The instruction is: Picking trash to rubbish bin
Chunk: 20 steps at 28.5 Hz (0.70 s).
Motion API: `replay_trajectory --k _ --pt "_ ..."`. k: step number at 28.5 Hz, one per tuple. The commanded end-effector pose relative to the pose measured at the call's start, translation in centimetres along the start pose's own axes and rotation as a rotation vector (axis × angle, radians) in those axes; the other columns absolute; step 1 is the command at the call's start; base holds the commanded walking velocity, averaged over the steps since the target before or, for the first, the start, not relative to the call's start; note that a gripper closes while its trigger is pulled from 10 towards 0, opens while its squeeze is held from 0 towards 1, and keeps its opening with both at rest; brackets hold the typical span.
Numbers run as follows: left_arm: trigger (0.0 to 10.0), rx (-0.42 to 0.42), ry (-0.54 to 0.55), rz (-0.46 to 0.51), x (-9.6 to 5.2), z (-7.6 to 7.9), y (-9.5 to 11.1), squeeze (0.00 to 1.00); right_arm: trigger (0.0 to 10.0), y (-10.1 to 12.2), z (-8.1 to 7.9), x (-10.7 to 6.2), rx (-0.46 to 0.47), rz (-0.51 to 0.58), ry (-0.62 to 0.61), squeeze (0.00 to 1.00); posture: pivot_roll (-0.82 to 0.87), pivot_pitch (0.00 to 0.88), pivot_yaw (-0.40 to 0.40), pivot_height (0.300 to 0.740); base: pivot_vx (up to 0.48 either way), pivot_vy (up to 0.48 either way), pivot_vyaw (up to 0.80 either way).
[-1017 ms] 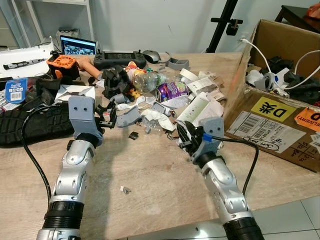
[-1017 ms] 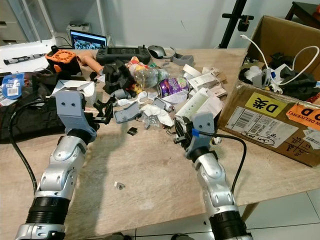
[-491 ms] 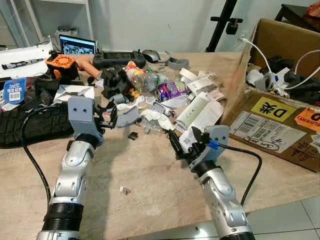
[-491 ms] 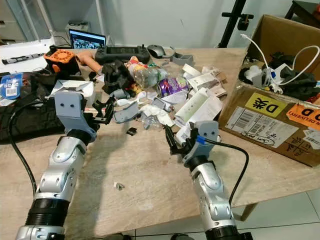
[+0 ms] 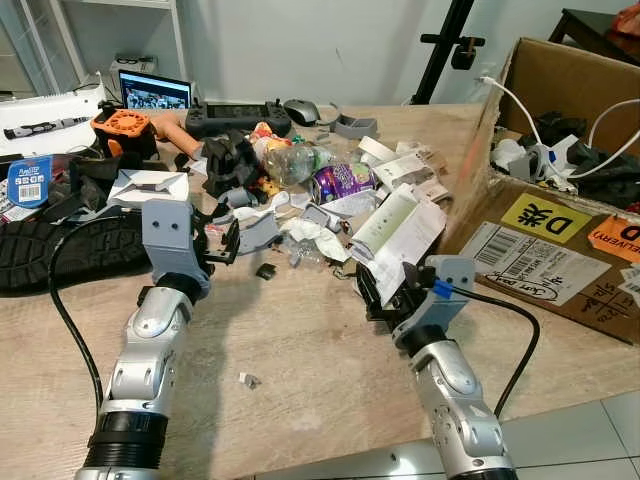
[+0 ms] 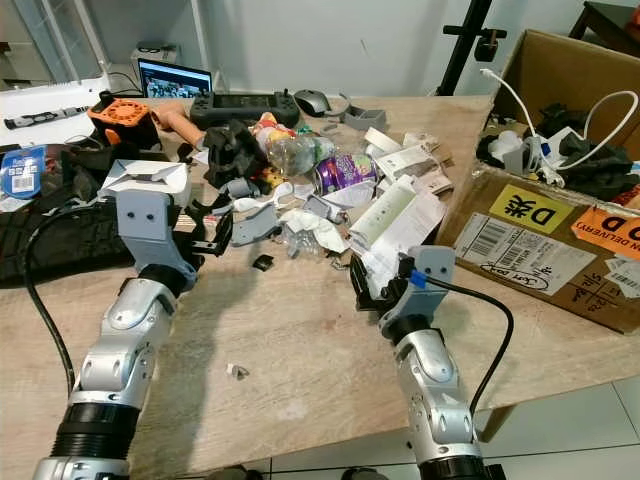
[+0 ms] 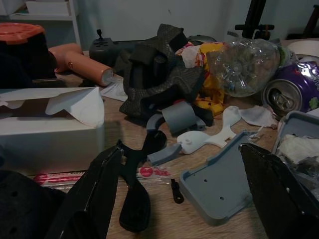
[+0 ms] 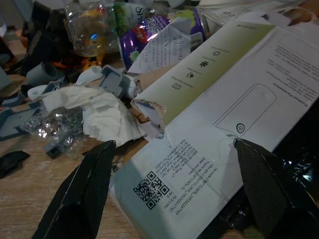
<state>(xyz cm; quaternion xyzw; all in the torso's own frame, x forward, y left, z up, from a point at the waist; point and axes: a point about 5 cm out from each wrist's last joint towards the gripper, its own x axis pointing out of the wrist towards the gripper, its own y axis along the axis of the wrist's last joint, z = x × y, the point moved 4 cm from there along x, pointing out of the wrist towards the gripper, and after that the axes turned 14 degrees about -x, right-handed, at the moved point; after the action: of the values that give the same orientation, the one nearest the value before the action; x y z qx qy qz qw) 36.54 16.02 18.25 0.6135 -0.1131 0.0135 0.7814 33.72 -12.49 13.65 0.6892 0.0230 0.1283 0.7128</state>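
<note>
The right gripper (image 5: 378, 290) sits low over the table (image 5: 300, 340) with its two black fingers spread wide, one on each side of a white printed sheet (image 8: 209, 149) that lies under a pale green and white carton (image 5: 385, 222). The fingers bracket the paper's near edge but nothing is pinched yet; the spread looks chosen to take the broad flat sheet from its side. Whether the lower finger already touches the paper is hard to tell.

The left gripper (image 5: 222, 243) hovers at the near edge of the rubbish pile, fingers also parted and empty, pointed at a grey plastic tray (image 7: 219, 179) and a black curved strap (image 7: 137, 174) just ahead of it. It seems parked there ready for those small pieces.

Further out the heap holds a crushed clear bottle (image 7: 244, 67), a purple can (image 5: 343, 182), crumpled white tissue (image 8: 99, 112) and a dark moulded piece (image 7: 159, 74). No rubbish bin can be made out; the open cardboard box (image 5: 560, 230) on the robot's right holds cables and is cut off by the frame edge. A small scrap (image 5: 250, 380) lies alone on the near table.
</note>
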Motion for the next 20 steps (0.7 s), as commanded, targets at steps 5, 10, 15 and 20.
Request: replay_trajectory --k 5,10,15,20 --pt "10.0 0.024 -0.002 -0.005 -0.1 0.5 -0.3 0.00 10.0 0.1 -1.1 0.2 -0.070 -0.008 0.069 0.00 0.02 0.168 -0.054 0.740 0.000 -0.356 0.64" --pt "10.0 -0.013 0.021 0.008 -0.1 0.0 -0.1 0.00 10.0 0.1 -1.3 0.2 -0.036 -0.003 0.082 0.00 0.02 0.163 -0.053 0.740 0.000 0.000 0.12" --pt "10.0 -0.014 0.021 0.018 -0.1 -0.1 0.0 0.00 10.0 0.2 -1.6 0.2 -0.034 0.005 0.098 0.00 0.02 0.163 -0.056 0.740 0.000 0.000 0.00" --pt "10.0 -0.014 0.017 0.025 -0.1 -0.1 0.2 0.00 10.0 0.2 -1.7 0.2 -0.037 0.003 0.104 0.00 0.02 0.153 -0.055 0.740 0.000 0.000 0.00"
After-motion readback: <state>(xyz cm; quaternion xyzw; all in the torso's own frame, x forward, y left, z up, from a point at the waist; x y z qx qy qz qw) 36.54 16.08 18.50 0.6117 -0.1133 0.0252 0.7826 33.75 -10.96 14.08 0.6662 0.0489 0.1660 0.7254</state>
